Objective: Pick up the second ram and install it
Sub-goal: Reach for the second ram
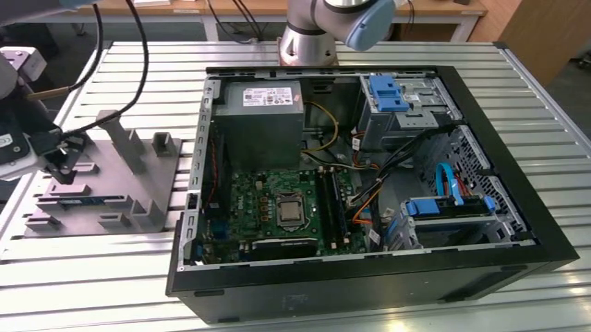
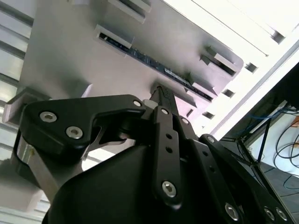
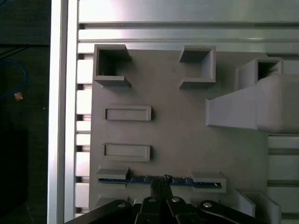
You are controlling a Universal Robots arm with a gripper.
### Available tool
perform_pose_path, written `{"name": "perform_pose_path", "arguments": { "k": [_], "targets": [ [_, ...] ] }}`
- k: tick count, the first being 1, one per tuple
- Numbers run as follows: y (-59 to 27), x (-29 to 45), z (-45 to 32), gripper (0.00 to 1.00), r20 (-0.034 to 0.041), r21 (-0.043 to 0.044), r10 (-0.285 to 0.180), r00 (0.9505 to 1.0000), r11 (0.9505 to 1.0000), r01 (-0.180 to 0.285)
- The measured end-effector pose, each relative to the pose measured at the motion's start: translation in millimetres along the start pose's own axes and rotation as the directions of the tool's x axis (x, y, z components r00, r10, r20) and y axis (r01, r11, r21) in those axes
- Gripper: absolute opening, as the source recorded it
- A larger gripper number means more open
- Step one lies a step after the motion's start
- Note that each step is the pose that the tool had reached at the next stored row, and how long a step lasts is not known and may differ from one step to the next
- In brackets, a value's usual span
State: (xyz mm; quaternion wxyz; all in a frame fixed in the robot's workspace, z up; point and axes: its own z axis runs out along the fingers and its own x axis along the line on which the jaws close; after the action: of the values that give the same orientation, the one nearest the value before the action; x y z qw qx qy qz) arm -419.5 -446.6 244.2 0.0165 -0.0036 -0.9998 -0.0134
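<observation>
Nearest, low in the first wrist view: jaws pinched narrow, fingertips (image 3: 161, 186) together at the middle of the ram (image 3: 138, 179); cannot tell whether touching. Just beyond, ram on edge, ends seated in two slots of the grey tray (image 3: 177, 126). Under that, slatted bench (image 1: 120, 277). Farthest, right of centre in the exterior view, open computer case (image 1: 369, 283).

Exterior view: the slatted table (image 1: 93, 277) carries the tray (image 1: 88, 220) at frame left, just beside the open computer case (image 1: 369, 280), which occupies centre and right. The second ram (image 1: 85, 201) lies in holders in the tray's lower half, with the gripper (image 1: 63, 176) directly over it. The arm base (image 1: 309, 48) stands behind the case, at top centre.
</observation>
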Motion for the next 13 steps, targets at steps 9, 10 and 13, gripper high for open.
{"name": "perform_pose_path", "arguments": {
  "k": [9, 10, 13],
  "targets": [
    [-2.7, -12.9, 6.1, 0.10, -0.0001, -0.0001, 0.000, 1.0000, 1.0000, 0.000],
    [-2.7, -13.0, 6.0, 0.10, -0.0001, -0.0001, 0.000, 1.0000, 1.0000, 0.000],
    [-2.6, -13.1, 6.0, 0.10, -0.0001, -0.0001, 0.000, 1.0000, 1.0000, 0.000]
  ]
}}
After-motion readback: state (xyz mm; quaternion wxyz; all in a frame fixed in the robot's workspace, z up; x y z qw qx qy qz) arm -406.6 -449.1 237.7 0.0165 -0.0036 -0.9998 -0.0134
